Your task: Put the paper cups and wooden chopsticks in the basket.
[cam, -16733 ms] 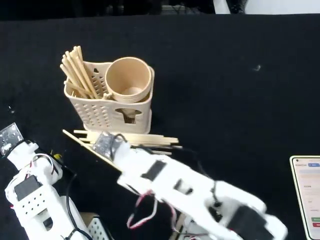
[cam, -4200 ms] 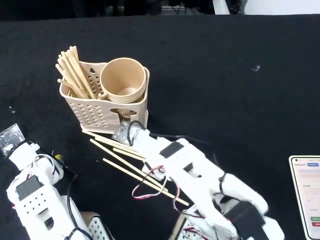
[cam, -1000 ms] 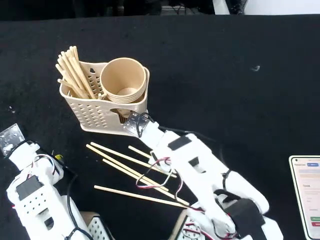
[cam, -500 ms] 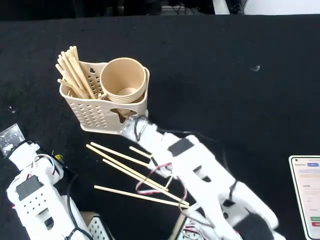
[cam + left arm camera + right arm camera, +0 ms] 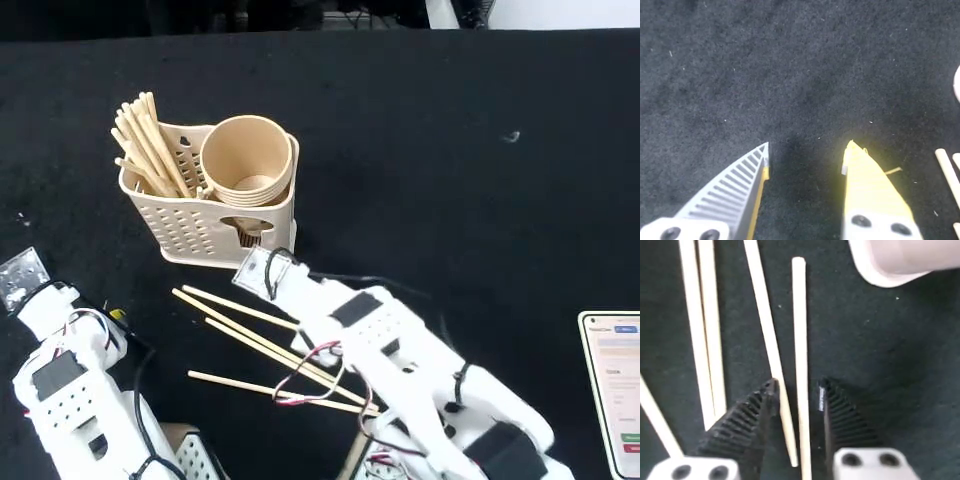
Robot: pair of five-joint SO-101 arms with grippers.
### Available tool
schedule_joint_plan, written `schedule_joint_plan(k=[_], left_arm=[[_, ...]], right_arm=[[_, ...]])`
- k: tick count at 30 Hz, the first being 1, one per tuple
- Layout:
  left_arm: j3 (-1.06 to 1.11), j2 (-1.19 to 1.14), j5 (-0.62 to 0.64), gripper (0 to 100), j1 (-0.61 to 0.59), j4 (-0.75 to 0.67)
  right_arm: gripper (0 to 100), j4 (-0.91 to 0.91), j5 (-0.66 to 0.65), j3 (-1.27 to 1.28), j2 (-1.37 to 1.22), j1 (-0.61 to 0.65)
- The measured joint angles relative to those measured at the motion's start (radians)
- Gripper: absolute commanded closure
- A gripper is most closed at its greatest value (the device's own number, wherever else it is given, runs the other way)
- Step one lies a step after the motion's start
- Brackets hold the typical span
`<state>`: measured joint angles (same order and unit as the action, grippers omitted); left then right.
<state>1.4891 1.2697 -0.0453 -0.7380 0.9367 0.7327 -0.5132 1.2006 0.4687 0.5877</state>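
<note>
Basket point(image 5: 215, 235) holds cups point(image 5: 248, 160) and some chopsticks point(image 5: 150, 140); several more lie on desk point(image 5: 450, 150), right tool point(image 5: 797, 384) spread over them, left tool point(image 5: 807, 147) spread, empty.

Right gripper point(image 5: 797, 384) — pulls back from the basket point(image 5: 200, 232), now low over the loose chopsticks point(image 5: 250, 336); these, formerly bundled beside the basket, now lie fanned apart.

Over the black table point(image 5: 790, 60), left hand point(image 5: 808, 145) with fingers point(image 5: 867, 195) apart, chopsticks point(image 5: 946, 167) beside.
</note>
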Motion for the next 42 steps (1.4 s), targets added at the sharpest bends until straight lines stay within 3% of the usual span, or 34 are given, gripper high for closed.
schedule_joint_plan(k=[9, 19, 28, 36, 42], left_arm=[[0.0, 0.0, 0.0, 76, 0.0, 0.0], [0.0, 0.0, 0.0, 76, 0.0, 0.0], [0.0, 0.0, 0.0, 76, 0.0, 0.0], [0.0, 0.0, 0.0, 76, 0.0, 0.0], [0.0, 0.0, 0.0, 76, 0.0, 0.0]], right_arm=[[87.5, 0.021, -0.015, -0.038, -0.046, -0.015], [87.5, 0.176, -0.017, -0.124, -0.06, -0.035], [87.5, 0.172, -0.017, -0.124, -0.06, -0.035], [87.5, 0.017, -0.017, -0.078, -0.061, -0.084], [87.5, 0.005, -0.015, -0.064, -0.06, -0.084]])
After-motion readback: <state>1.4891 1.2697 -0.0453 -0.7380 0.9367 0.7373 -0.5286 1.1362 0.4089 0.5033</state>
